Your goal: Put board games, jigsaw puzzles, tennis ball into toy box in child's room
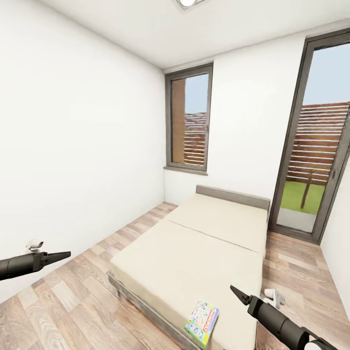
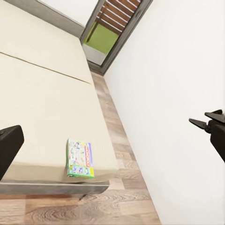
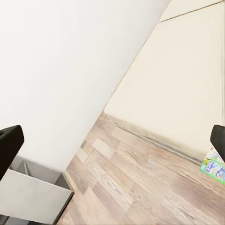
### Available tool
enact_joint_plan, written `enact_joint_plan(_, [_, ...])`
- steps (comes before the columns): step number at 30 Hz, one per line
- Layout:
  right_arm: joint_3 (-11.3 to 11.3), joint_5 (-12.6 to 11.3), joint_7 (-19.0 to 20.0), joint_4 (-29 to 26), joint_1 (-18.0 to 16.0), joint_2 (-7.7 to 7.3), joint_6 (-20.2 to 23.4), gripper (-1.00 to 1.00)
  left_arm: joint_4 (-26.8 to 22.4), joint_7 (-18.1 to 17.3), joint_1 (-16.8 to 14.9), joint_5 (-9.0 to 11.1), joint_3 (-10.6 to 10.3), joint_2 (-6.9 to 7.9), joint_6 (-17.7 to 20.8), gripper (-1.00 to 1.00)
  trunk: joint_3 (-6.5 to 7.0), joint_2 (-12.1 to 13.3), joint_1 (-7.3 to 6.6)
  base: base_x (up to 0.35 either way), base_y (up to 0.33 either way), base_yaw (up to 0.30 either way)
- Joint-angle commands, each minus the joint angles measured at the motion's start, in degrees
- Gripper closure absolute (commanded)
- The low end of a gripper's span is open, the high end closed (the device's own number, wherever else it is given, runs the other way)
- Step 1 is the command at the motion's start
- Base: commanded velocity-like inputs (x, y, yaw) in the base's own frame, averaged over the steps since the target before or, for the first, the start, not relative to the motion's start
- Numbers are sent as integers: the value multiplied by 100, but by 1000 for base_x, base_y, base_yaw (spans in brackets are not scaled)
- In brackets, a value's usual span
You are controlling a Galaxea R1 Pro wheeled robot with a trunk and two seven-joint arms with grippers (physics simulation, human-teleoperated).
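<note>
Near the bed (image 1: pixel 204 243) foot lies one board game (image 1: pixel 201 323) at the corner; both grippers, left gripper (image 1: pixel 65 254) and right gripper (image 1: pixel 234 290), look open and empty in the wrist views; a careless nudge could tip it off.

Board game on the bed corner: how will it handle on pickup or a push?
The board game looks flat and boxy, so probably stiff and unlikely to roll. It lies by the bed corner, so a push could slide it off. Its thin profile on soft mattress may make pinching awkward.

A ceiling lamp (image 1: pixel 187 2) is seen overhead; a slatted wooden fence (image 1: pixel 318 143) and a strip of green lawn (image 1: pixel 302 197) are framed outside the glass
</note>
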Motion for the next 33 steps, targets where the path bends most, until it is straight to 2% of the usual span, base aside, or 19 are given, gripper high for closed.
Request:
enact_joint_plan(1, [-7, -27, 6, 4, 0, -1, 37, -100, 1, -20, 1, 2, 1, 1, 61, -100, -8, -3, 2, 0, 120, -206])
enact_joint_plan(11, [-113, -28, 46, 67, -1, 2, 44, -100, 1, -20, 1, 2, 1, 5, 61, -100, -67, -3, 2, 0, 41, -220])
enact_joint_plan(24, [-122, -28, 50, 71, -1, 3, 45, -100, 1, -20, 1, 2, 1, 10, 61, -100, -113, -3, 2, 0, 113, -253])
enact_joint_plan(33, [-122, -28, 50, 71, -1, 3, 45, -100, 1, -20, 1, 2, 1, 10, 61, -100, -118, -3, 2, 0, 21, -272])
